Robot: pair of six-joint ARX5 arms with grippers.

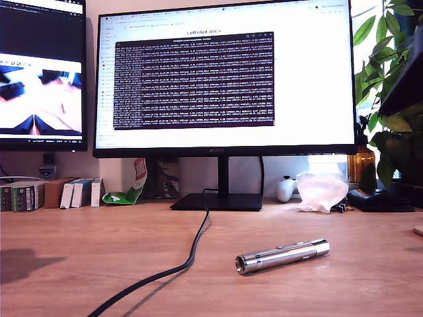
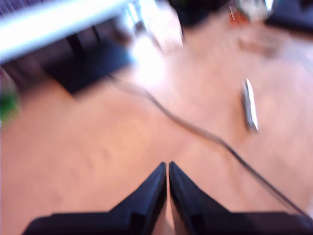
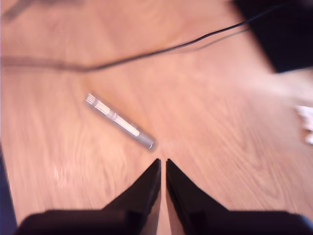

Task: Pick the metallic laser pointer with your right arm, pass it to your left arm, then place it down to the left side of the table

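Note:
The metallic laser pointer [image 1: 283,255] lies flat on the wooden table [image 1: 79,244], toward the exterior view's right, with nothing touching it. In the first wrist view it is a small blurred silver bar [image 2: 250,104] far off beyond the black cable. My first gripper [image 2: 168,166] is shut and empty, high above the table. In the second wrist view the pointer [image 3: 119,121] lies just ahead of my second gripper [image 3: 163,162], which is shut and empty above the wood. Neither arm shows clearly in the exterior view.
A black cable [image 1: 188,254] runs from the monitor stand [image 1: 218,200] toward the table's front edge. Small boxes [image 1: 46,195] stand at the back on the exterior view's left. A crumpled plastic bag [image 1: 322,190], a dark case [image 1: 380,199] and a plant [image 1: 390,79] are at the back right.

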